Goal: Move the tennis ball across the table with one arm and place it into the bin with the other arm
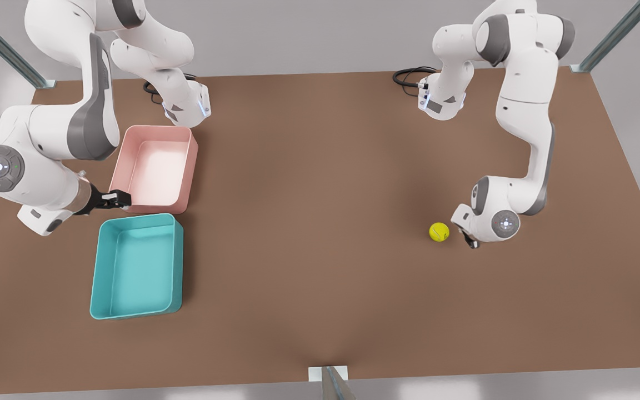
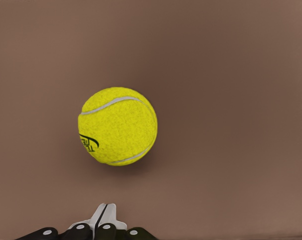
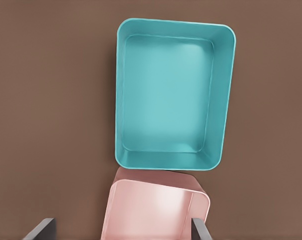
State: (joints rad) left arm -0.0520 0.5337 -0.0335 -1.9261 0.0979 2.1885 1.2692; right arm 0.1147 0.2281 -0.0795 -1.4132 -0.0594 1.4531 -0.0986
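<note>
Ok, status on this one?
Left gripper shut, beside tennis ball, not touching. Right gripper open, above the pink tray near teal bin. Path across table unobstructed.

Brown table bears tennis ball, bin, pink tray.

The yellow-green tennis ball sat on the brown worktop, well apart from the empty teal bin, which lay flat.
</note>
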